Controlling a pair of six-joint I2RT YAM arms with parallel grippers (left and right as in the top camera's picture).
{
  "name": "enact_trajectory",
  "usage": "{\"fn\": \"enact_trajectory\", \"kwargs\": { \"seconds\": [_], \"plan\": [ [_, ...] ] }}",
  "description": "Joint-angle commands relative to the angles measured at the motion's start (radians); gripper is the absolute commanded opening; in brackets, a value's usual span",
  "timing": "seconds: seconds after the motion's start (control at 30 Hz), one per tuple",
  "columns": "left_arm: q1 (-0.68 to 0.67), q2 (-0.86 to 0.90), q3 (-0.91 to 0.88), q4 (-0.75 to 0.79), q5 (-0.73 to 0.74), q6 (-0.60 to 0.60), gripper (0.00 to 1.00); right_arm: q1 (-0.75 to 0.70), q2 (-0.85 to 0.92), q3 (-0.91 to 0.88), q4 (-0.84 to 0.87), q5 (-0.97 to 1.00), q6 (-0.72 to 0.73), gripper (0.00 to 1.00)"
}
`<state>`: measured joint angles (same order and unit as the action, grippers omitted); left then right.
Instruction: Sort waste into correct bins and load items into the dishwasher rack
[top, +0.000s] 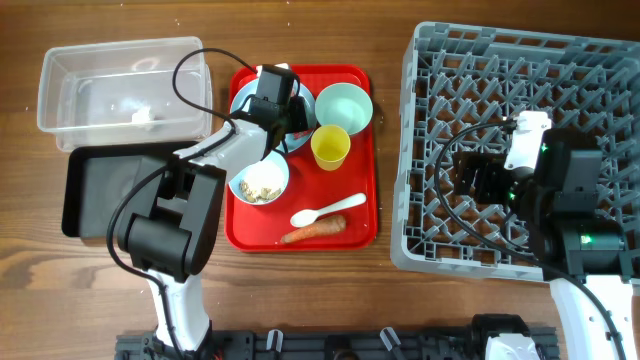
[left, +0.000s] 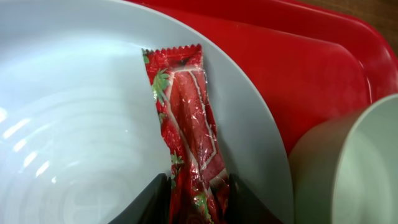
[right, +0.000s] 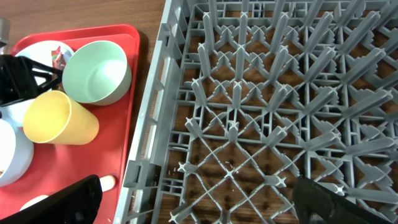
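Pinching a strawberry-printed red wrapper (left: 189, 124), left tool (left: 198, 190) sits narrow; right tool (right: 196, 186) wide.

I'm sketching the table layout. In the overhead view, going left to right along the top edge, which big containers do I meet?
Clear rectangular plastic tub → flat red plastic tray → large square grey plastic dishwasher rack.

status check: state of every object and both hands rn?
wrapper: lying on plate, left hand around its end
left hand: straddling wrapper, grip unclear
right hand: open, empty, over dishwasher rack
dishwasher rack: no dishes loaded
crumb bowl: upright, crumbs inside
empty bowl: upright
yellow cup: upright
spoon: lying on red tray
carrot piece: lying on red tray
clear tub: one white scrap inside
black tray: empty
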<state>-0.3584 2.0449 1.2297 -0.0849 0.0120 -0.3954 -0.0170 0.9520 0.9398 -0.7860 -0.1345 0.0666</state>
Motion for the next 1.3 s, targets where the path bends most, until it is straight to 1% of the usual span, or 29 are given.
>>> {"fn": "enact_trajectory", "kwargs": {
  "seconds": [0.0, 0.1, 0.27, 0.37, 0.43, 0.53, 0.63, 0.7, 0.83, 0.9, 0.93, 0.97, 1.0, 1.03, 1.07, 1.1, 1.17, 1.27],
  "plan": [
    [-0.003, 0.017, 0.008, -0.001, -0.014, -0.002, 0.13, -0.004, 0.002, 0.023, -0.001, -0.016, 0.012, 1.00],
    [-0.003, 0.016, 0.008, -0.001, -0.032, -0.002, 0.04, -0.004, 0.002, 0.023, -0.001, -0.016, 0.013, 1.00],
    [-0.001, -0.037, 0.009, -0.012, -0.119, 0.007, 0.04, -0.004, 0.002, 0.023, -0.001, -0.016, 0.013, 1.00],
    [0.018, -0.120, 0.009, -0.008, -0.124, 0.077, 0.04, -0.004, 0.002, 0.023, -0.001, -0.016, 0.013, 1.00],
    [0.043, -0.190, 0.009, -0.016, -0.175, 0.078, 0.04, -0.004, 0.002, 0.023, -0.002, -0.016, 0.013, 1.00],
    [0.101, -0.291, 0.009, -0.040, -0.227, 0.078, 0.04, -0.004, 0.002, 0.023, -0.005, -0.016, 0.013, 1.00],
    [0.193, -0.371, 0.009, -0.076, -0.238, 0.078, 0.04, -0.004, 0.002, 0.023, -0.005, -0.016, 0.013, 1.00],
    [0.267, -0.390, 0.009, -0.107, -0.238, 0.077, 0.04, -0.004, 0.002, 0.023, -0.006, -0.016, 0.013, 1.00],
    [0.367, -0.377, 0.008, -0.163, -0.238, 0.077, 0.05, -0.004, 0.002, 0.023, -0.005, -0.016, 0.014, 1.00],
    [0.407, -0.362, 0.008, -0.179, -0.237, 0.077, 0.11, -0.004, 0.002, 0.023, -0.005, -0.016, 0.014, 1.00],
    [0.425, -0.354, 0.008, -0.180, -0.238, 0.077, 0.18, -0.004, 0.002, 0.023, -0.006, -0.016, 0.014, 1.00],
    [0.436, -0.347, 0.008, -0.179, -0.238, 0.077, 0.22, -0.004, 0.002, 0.023, -0.007, -0.016, 0.015, 1.00],
    [0.451, -0.340, 0.008, -0.178, -0.238, 0.077, 0.29, -0.004, 0.002, 0.023, -0.009, -0.016, 0.015, 1.00],
    [0.459, -0.336, 0.008, -0.178, -0.238, 0.077, 0.41, -0.004, 0.002, 0.023, -0.009, -0.016, 0.015, 1.00],
    [0.464, -0.335, 0.008, -0.178, -0.237, 0.077, 0.48, -0.004, 0.002, 0.023, -0.009, -0.016, 0.015, 1.00],
    [0.468, -0.335, 0.008, -0.178, -0.238, 0.077, 0.52, -0.004, 0.002, 0.023, -0.010, -0.016, 0.015, 1.00],
    [0.468, -0.337, 0.008, -0.170, -0.238, 0.078, 0.58, -0.004, 0.002, 0.023, -0.009, -0.016, 0.014, 1.00],
    [0.467, -0.346, 0.008, -0.167, -0.237, 0.078, 0.58, -0.004, 0.002, 0.023, -0.009, -0.016, 0.014, 1.00]
  ]
}}
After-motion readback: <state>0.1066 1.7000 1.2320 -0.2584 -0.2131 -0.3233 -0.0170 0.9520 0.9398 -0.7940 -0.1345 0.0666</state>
